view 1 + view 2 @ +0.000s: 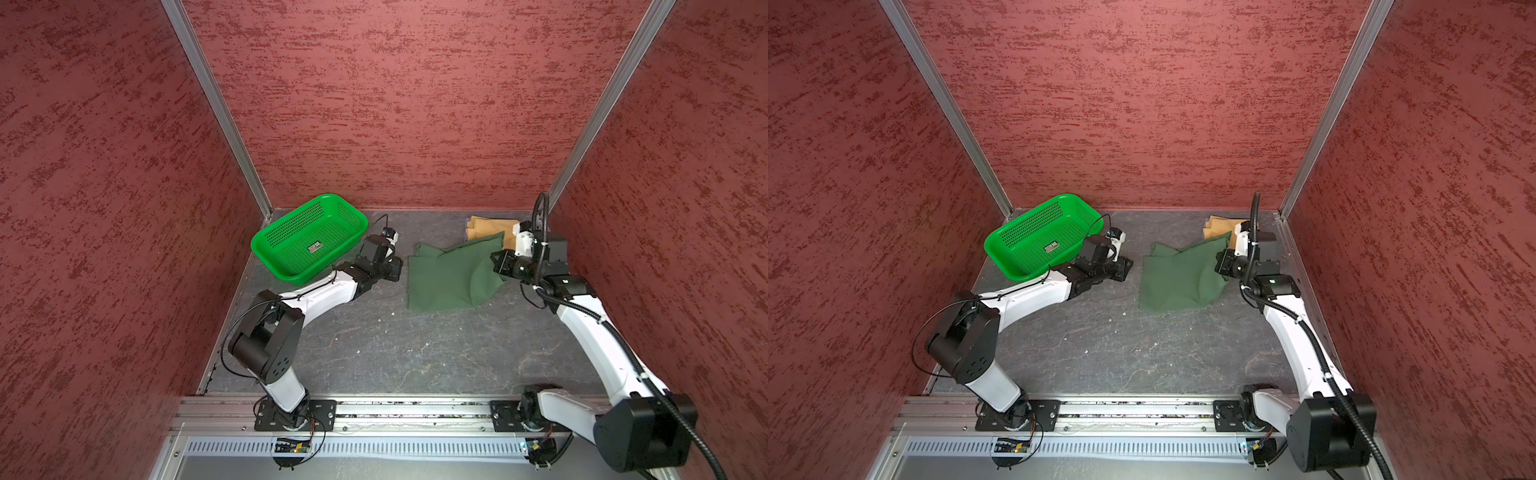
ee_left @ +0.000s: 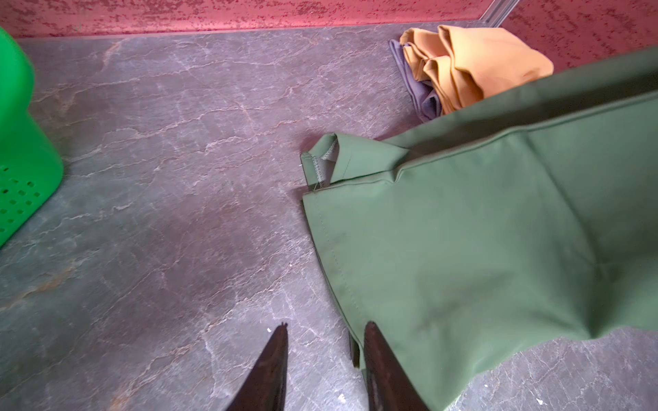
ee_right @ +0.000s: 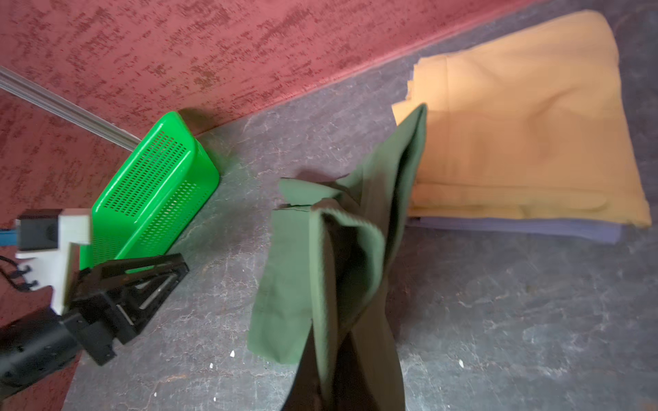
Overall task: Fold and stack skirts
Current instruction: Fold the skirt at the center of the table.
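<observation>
The dark green skirt (image 1: pixel 451 276) (image 1: pixel 1179 278) lies partly spread in the middle-right of the table, its right side lifted. My right gripper (image 1: pixel 498 262) (image 3: pixel 341 356) is shut on that raised edge, and cloth drapes over its fingers in the right wrist view. The mustard-yellow skirt (image 1: pixel 490 228) (image 3: pixel 527 142) sits folded at the back right on the lavender-grey skirt (image 2: pixel 420 96) (image 3: pixel 516 227), of which only an edge shows. My left gripper (image 1: pixel 395 266) (image 2: pixel 327 325) is open well above the table at the green skirt's left hem (image 2: pixel 331 256), one finger over the cloth edge.
A bright green perforated basket (image 1: pixel 291 226) (image 1: pixel 1025 226) stands tilted at the back left, close behind my left wrist. Red walls close in the table at the back and on both sides. The grey tabletop (image 1: pixel 395 353) runs forward to the arm bases.
</observation>
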